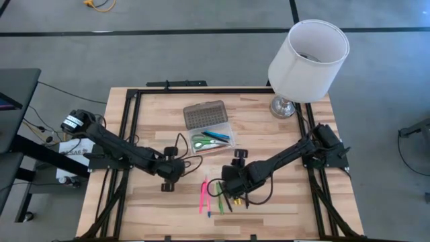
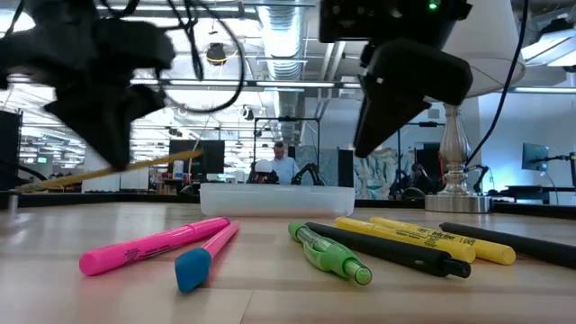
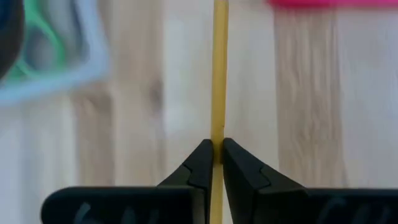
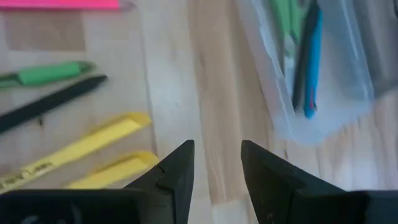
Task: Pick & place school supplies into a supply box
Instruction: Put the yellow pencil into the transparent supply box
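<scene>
Yellow pencil pinched in left gripper, seemingly above table.

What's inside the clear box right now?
Inside the clear box lie green-handled scissors and a blue pen. Something dark lies beside the pen; I cannot tell what. Anything beneath them is hidden.

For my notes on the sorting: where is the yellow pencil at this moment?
The yellow pencil is held between the left gripper's fingers, above the table on the left side, just short of the clear supply box.
</scene>
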Action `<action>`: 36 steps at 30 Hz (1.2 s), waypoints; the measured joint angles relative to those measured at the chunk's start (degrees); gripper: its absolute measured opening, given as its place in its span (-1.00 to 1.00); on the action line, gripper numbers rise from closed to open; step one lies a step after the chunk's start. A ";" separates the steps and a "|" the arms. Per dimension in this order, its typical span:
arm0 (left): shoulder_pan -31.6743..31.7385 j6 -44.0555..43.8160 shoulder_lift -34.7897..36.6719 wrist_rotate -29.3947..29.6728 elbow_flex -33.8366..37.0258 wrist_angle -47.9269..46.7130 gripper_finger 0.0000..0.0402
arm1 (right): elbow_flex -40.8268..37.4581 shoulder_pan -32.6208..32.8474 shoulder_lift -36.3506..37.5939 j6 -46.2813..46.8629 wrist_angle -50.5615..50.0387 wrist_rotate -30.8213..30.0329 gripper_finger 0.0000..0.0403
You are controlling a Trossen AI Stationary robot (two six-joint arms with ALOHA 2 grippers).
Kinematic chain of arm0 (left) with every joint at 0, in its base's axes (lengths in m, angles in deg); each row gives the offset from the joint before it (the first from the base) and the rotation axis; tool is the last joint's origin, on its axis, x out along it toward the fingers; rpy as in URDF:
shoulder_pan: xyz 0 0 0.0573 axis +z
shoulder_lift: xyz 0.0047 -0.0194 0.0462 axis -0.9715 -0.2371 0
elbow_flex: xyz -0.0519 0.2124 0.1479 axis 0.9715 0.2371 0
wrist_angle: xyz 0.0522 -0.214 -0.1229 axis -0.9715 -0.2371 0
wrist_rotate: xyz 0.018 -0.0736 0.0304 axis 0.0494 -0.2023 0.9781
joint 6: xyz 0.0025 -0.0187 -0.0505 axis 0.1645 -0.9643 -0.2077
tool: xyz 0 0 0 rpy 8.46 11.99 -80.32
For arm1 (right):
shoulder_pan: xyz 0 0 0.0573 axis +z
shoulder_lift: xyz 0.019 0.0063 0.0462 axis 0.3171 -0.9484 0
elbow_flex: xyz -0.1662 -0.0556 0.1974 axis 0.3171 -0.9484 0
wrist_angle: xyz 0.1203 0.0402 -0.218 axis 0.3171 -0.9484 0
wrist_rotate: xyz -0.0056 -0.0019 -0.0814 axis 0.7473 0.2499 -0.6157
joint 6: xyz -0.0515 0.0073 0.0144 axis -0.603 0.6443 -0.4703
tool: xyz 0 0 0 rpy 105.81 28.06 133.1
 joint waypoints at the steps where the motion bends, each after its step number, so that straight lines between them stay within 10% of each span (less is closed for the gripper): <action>1: 0.49 1.33 0.00 1.08 -0.74 -0.06 -0.91 | 0.00 0.32 0.00 1.49 -1.05 -0.69 -0.37; 11: 12.45 14.74 0.04 8.18 -4.57 5.08 -0.91 | 0.00 3.71 0.00 9.48 -4.31 -4.40 -0.37; 23: 30.25 26.58 0.04 -5.36 -4.57 23.67 -0.91 | 0.00 6.40 0.00 13.06 -4.50 -5.30 -0.37; 36: 32.61 32.26 -7.70 -10.51 -4.59 32.37 -0.91 | 0.00 7.03 0.00 13.51 -4.92 -6.96 -0.37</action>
